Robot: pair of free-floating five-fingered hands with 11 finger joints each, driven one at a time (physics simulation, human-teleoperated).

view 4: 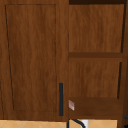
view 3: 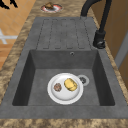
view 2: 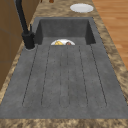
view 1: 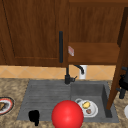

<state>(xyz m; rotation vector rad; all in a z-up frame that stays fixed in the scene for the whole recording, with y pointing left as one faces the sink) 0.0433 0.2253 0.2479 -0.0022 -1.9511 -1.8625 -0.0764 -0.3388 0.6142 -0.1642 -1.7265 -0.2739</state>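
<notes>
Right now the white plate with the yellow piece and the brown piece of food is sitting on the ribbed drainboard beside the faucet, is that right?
Not quite. The white plate with the yellow piece and the brown piece lies in the sink basin, next to the drain, not on the drainboard. The right side view shows it plainly.

no readable text, no labels, no numbers anywhere

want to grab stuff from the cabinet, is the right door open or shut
Open. The right door swings out edge-on toward the camera, baring the shelf inside; the left door sits flush, shut.
</notes>
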